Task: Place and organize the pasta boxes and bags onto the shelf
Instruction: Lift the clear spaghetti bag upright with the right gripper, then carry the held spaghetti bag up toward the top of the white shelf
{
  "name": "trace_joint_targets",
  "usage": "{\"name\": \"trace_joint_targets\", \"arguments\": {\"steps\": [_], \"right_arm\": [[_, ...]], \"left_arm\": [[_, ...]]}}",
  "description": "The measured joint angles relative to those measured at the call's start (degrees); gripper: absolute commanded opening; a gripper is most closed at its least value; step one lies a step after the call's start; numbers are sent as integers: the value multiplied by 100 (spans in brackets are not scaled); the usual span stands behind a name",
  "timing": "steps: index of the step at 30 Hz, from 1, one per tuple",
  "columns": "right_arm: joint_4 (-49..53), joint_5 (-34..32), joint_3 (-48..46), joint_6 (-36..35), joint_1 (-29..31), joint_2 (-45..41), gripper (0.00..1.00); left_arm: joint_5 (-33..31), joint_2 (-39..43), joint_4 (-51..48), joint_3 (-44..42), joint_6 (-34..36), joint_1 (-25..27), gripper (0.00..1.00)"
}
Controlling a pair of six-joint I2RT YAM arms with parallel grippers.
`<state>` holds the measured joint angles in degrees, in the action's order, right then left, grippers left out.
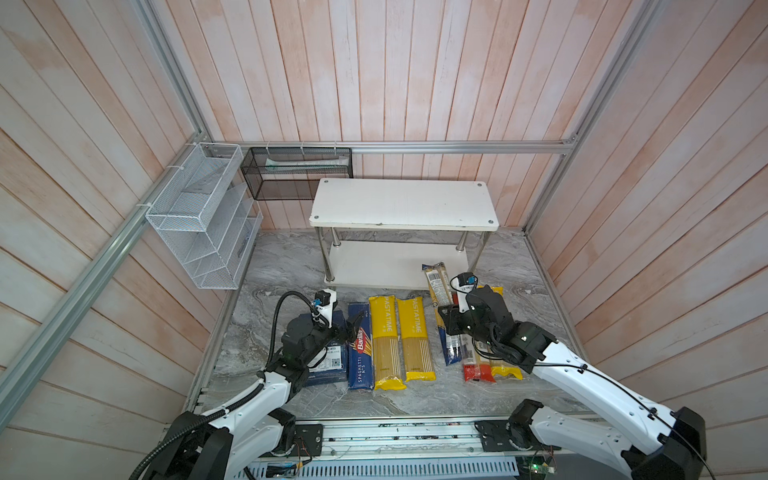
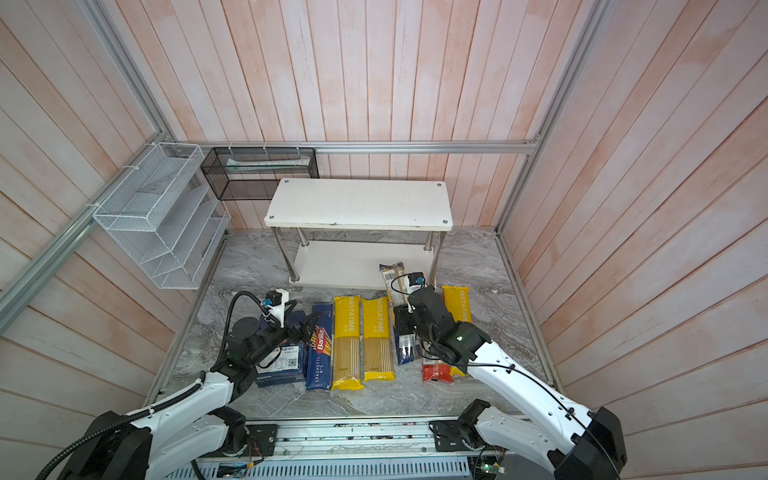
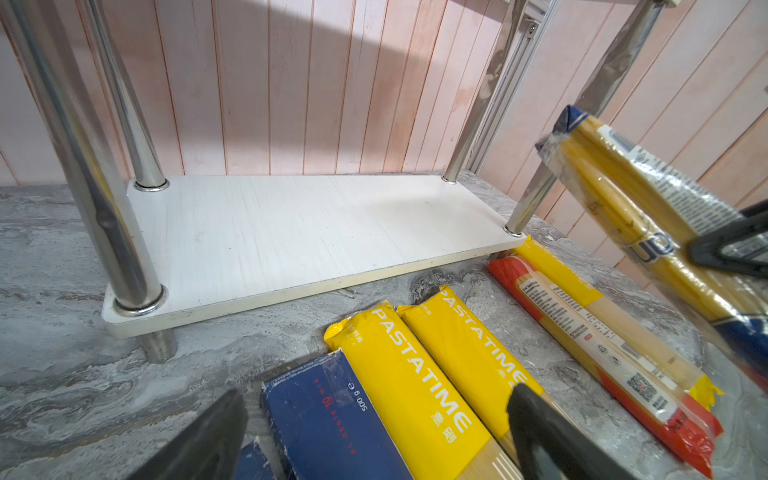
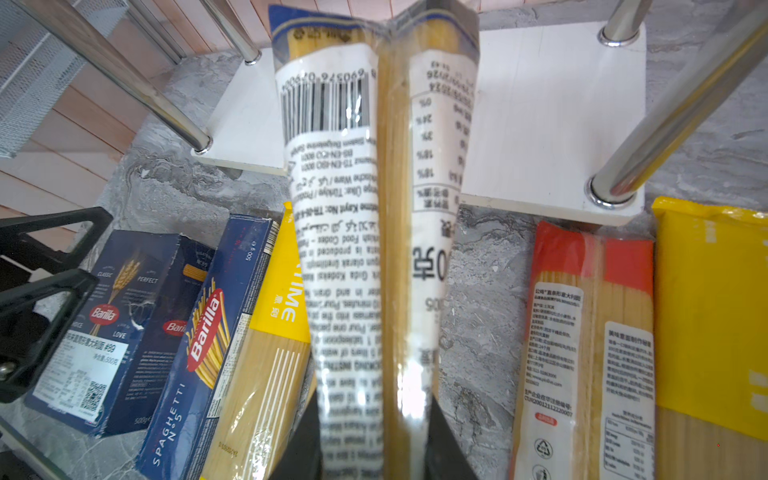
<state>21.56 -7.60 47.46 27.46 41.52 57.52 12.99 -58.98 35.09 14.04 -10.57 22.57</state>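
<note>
Dark-blue-ended bag (image 1: 437, 282) up off the table, pinched at mid-length by the right gripper (image 1: 445, 311), jaws drawn narrow on the clear wrap. Same story in the right wrist view: white barcode label facing the lens, black fingers (image 4: 449, 453) tight on either side. Tilted, with the far end raised and poking over the front right corner of the lower board (image 1: 386, 266) of the shelf (image 1: 403, 203), just beside the chrome front leg (image 3: 530, 203). Near end lower, beside the red-ended bag (image 1: 476, 374); touching the table or not, cannot tell.

Over on the left, left gripper (image 1: 351, 326) spread wide, holding nothing. Hovers above the wide Barilla box (image 1: 330, 372) and the narrow SPAGHETTI N.5 box (image 1: 360, 357). Both boxes flat on the grey marble table top (image 1: 282, 270), side by side.

Next along the row, two yellow PASTATIME bags (image 1: 385, 332), flat and pressed together, ends toward the shelf. Then a strip of marble under the raised bag. Past that, the red-ended bag and the third yellow bag (image 2: 457, 305) lying together, the yellow end right at the lower board's corner.

Back left on the wall rail: white wire-mesh rack (image 1: 199, 216) and black mesh basket (image 1: 291, 174).
</note>
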Motion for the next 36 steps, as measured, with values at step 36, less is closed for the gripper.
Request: {"name": "trace_joint_targets", "arguments": {"steps": [36], "right_arm": [[957, 817, 1823, -1128, -472, 35, 0]], "left_arm": [[-2, 7, -90, 0, 0, 0, 100]]}}
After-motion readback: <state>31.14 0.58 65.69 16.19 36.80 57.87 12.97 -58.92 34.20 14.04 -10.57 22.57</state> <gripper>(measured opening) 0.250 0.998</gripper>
